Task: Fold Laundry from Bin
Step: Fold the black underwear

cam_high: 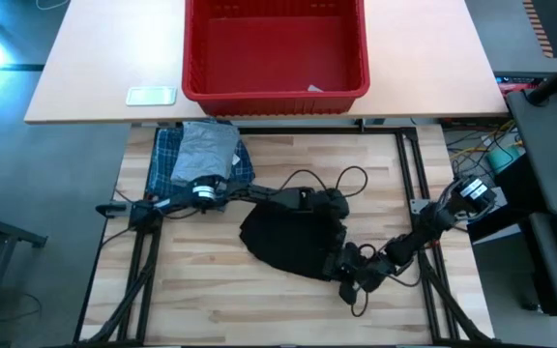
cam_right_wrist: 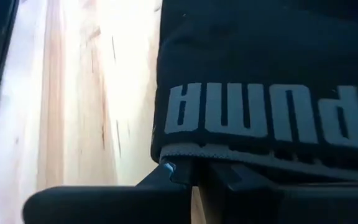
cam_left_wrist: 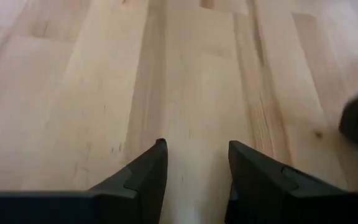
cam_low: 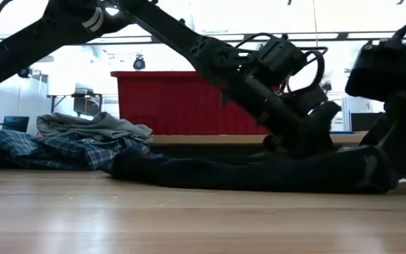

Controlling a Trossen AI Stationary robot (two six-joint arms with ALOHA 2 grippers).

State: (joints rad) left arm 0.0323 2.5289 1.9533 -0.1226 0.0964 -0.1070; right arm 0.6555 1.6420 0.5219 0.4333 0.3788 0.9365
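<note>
A black garment (cam_high: 288, 242) lies spread on the wooden table (cam_high: 395, 164), its waistband with light lettering (cam_right_wrist: 260, 118) toward the near right. My right gripper (cam_right_wrist: 194, 171) is shut on that waistband at the garment's near right edge (cam_high: 348, 275). My left gripper (cam_left_wrist: 197, 168) is open at the garment's far right edge (cam_high: 339, 205), with only bare wood between its fingers. A grey T-shirt (cam_high: 206, 150) rests on a plaid shirt (cam_high: 165, 164) at the far left. The red bin (cam_high: 274, 92) stands beyond the table's far edge. My right gripper pinches the edge of the black garment's waistband (cam_right_wrist: 182, 152) between its two fingers, beside the lettering. The fingers slant down from the table's near right. The garment lies on the table, low and slack (cam_low: 259, 173).
A small white object (cam_high: 151, 95) lies on the lighter table left of the bin. A white scrap (cam_high: 314, 89) sits inside the bin. Dark frame rails (cam_high: 419, 164) run along the wooden table's sides. Bare wood shows at the far right and along the near edge.
</note>
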